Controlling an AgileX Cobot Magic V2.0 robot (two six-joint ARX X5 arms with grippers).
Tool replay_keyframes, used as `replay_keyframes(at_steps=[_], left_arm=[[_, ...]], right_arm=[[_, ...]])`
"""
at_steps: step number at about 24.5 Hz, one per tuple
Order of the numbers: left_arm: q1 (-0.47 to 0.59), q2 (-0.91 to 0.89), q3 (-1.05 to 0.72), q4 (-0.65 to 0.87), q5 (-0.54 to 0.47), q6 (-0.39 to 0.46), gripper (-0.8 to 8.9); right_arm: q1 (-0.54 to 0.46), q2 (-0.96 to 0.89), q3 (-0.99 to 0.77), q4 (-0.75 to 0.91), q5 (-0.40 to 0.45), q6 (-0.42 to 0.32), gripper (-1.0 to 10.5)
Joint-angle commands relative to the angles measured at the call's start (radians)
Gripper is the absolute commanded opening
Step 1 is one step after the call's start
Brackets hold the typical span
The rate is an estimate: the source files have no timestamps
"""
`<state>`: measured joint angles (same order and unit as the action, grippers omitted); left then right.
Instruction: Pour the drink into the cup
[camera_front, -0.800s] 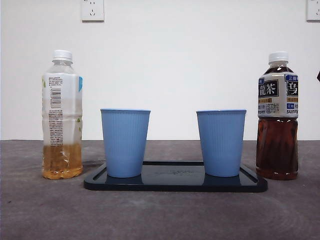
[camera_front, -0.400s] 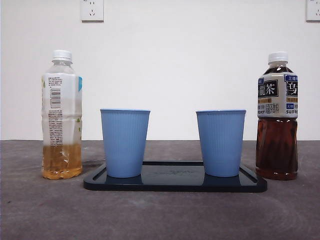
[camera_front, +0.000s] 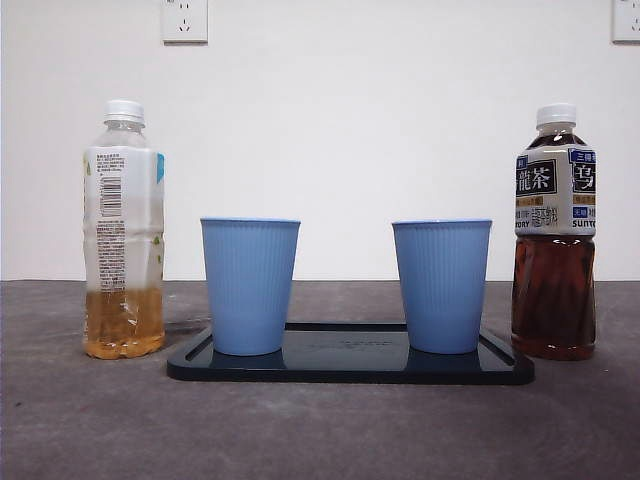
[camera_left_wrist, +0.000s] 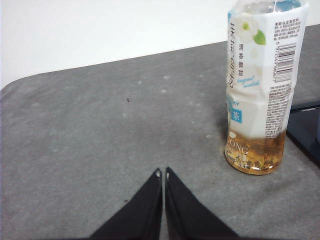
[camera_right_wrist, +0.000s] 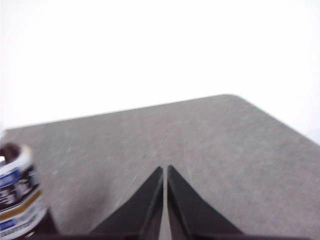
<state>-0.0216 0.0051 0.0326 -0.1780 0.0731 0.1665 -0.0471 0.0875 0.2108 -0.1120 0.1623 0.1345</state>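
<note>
Two blue ribbed cups (camera_front: 250, 285) (camera_front: 442, 285) stand upright on a black tray (camera_front: 350, 366). A clear bottle with a little amber drink (camera_front: 124, 230) stands left of the tray, capped. A dark tea bottle (camera_front: 555, 235) stands right of it, also capped. My left gripper (camera_left_wrist: 162, 174) is shut and empty, over bare table beside the amber bottle (camera_left_wrist: 262, 85). My right gripper (camera_right_wrist: 165, 170) is shut and empty too, with the dark bottle's label (camera_right_wrist: 17, 192) at the view's edge. Neither gripper appears in the front view.
The grey table (camera_front: 320, 430) runs to a white wall with two outlets (camera_front: 185, 20). Its rounded corners show in both wrist views.
A small dark tip at the right edge of the front view one second ago is gone. The bottles, cups and tray have not moved.
</note>
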Motion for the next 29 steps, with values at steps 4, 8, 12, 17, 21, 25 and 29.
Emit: replay_keyframes(at_steps=[4, 8, 12, 17, 21, 25, 29], left_arm=[[0.003, -0.002, -0.021, -0.006, -0.003, 0.005, 0.08], [0.003, -0.002, -0.021, -0.006, -0.003, 0.005, 0.08], [0.003, -0.002, -0.021, -0.006, -0.003, 0.005, 0.08], [0.003, -0.002, -0.021, -0.006, -0.003, 0.005, 0.08], [0.003, -0.002, -0.021, -0.006, -0.003, 0.005, 0.08], [0.003, -0.002, -0.021, -0.006, -0.003, 0.005, 0.08], [0.003, -0.002, -0.021, -0.006, -0.003, 0.005, 0.08]], right_arm=[[-0.046, -0.069, -0.120, 0.075, -0.008, -0.013, 0.1], [-0.047, -0.084, -0.168, 0.075, -0.009, -0.020, 0.1], [-0.047, -0.084, -0.203, 0.069, -0.038, -0.019, 0.1], [-0.047, -0.084, -0.202, 0.013, -0.052, -0.037, 0.1], [-0.047, -0.084, -0.202, -0.041, -0.138, -0.081, 0.1], [-0.047, -0.084, -0.202, -0.073, -0.179, -0.105, 0.1], [-0.047, -0.084, -0.202, -0.072, -0.181, -0.106, 0.1]])
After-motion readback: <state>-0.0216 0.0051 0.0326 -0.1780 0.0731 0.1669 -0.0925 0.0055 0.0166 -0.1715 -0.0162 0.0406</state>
